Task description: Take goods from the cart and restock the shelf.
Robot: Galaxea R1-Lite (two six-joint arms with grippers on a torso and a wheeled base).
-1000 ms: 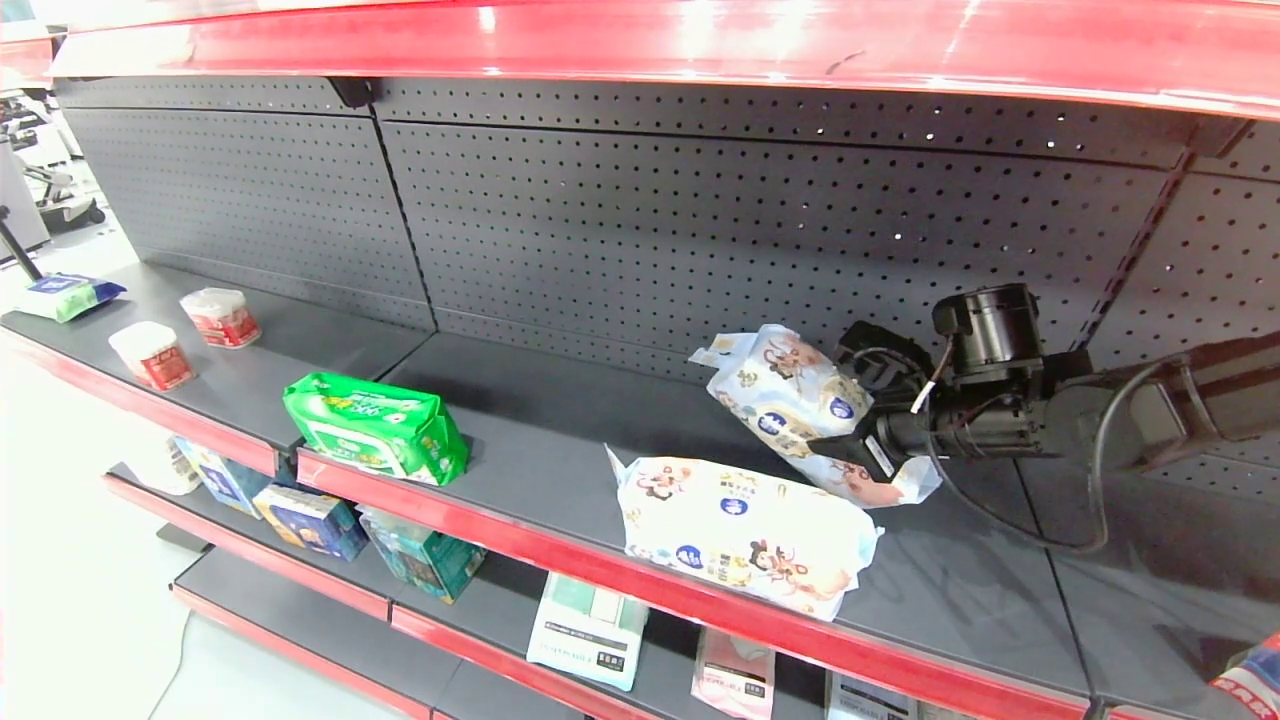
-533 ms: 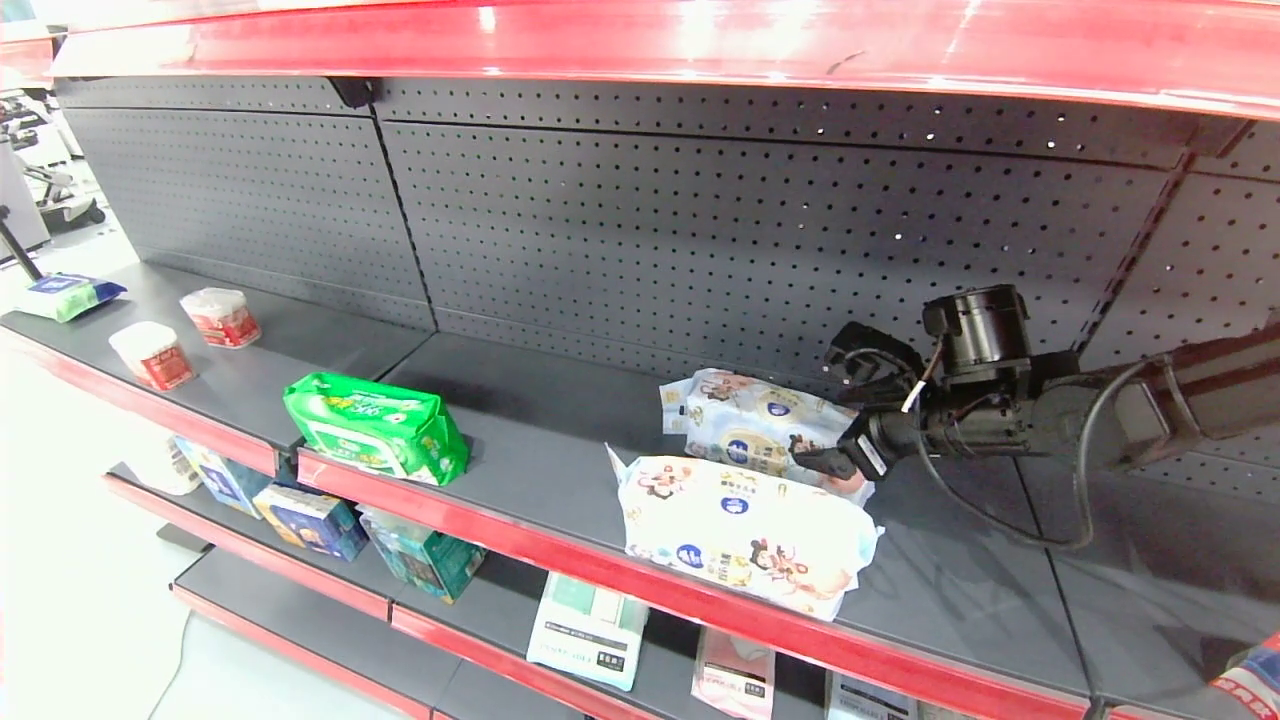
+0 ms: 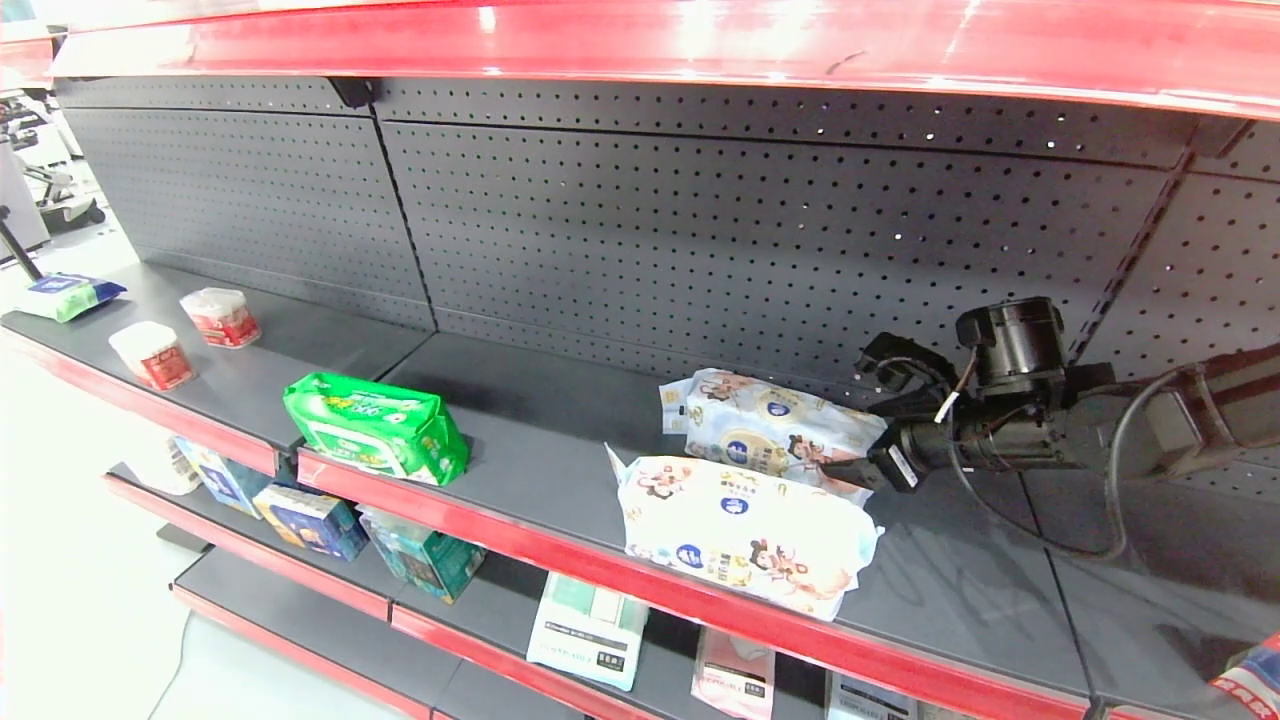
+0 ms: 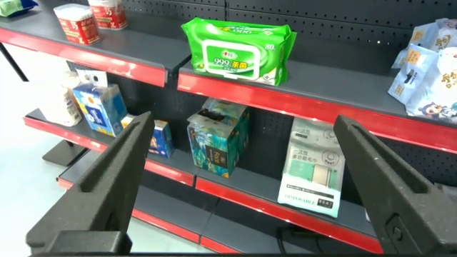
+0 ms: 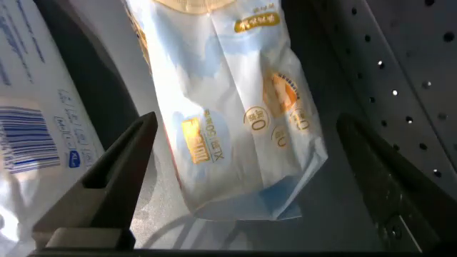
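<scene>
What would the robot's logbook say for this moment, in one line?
right claw: open, around rear cartoon pack lying on shelf | left claw: open, empty

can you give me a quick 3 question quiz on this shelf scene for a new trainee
1. True or false: the right gripper is shut on the rear cartoon pack.
2. What lies just in front of the rear cartoon pack, at the front edge of the shelf? A) a glass bottle B) the front cartoon pack C) a tin can
3. Fill in: ___ white tubs stand on the shelf's left section.
Key: 1 false, the gripper is open and the pack lies on the shelf. 2 B. 3 two.
</scene>
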